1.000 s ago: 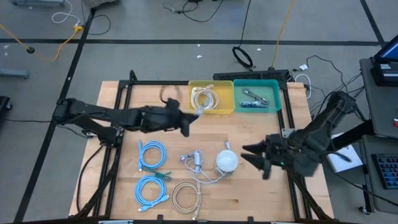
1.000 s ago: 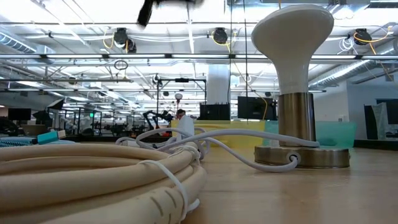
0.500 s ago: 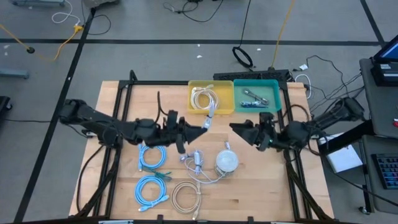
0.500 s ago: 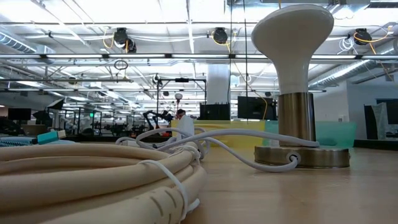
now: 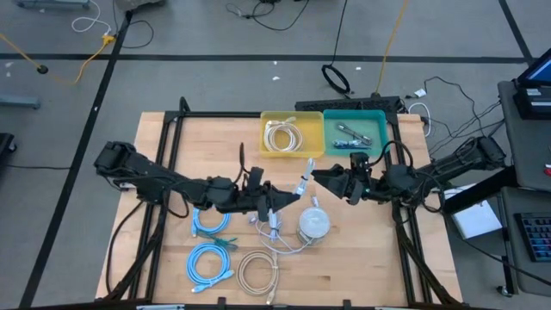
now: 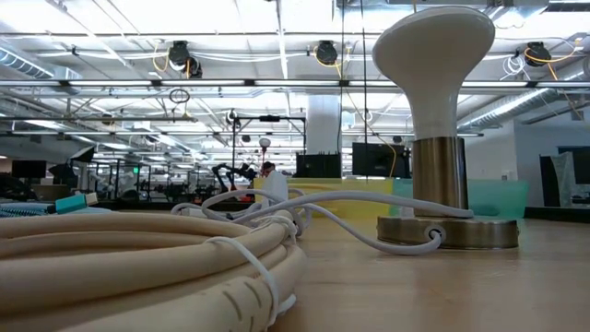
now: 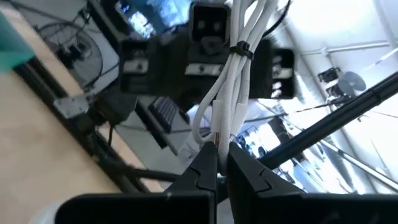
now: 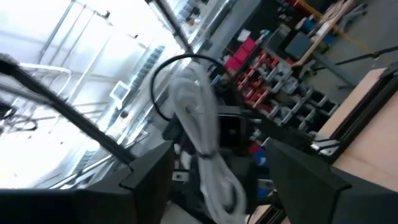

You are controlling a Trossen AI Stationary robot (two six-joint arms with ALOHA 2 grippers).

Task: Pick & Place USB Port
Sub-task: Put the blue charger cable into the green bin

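Holding a bundled white USB cable (image 5: pixel 301 183) up in tightly pinched jaws above the wooden table (image 5: pixel 413 275), the left gripper (image 5: pixel 277 197) offers it to the right gripper (image 5: pixel 325 178), whose jaws gape wide just beside it, seemingly for a handover toward the yellow bin (image 5: pixel 267 120).

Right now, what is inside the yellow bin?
The yellow bin holds one coiled white cable, lying toward its left half. The coil covers the floor beneath it, so anything under it cannot be seen; the rest looks bare.

Grey floor (image 5: pixel 215 34) strewn with cables; bright ceiling lights (image 6: pixel 120 14) overhead.
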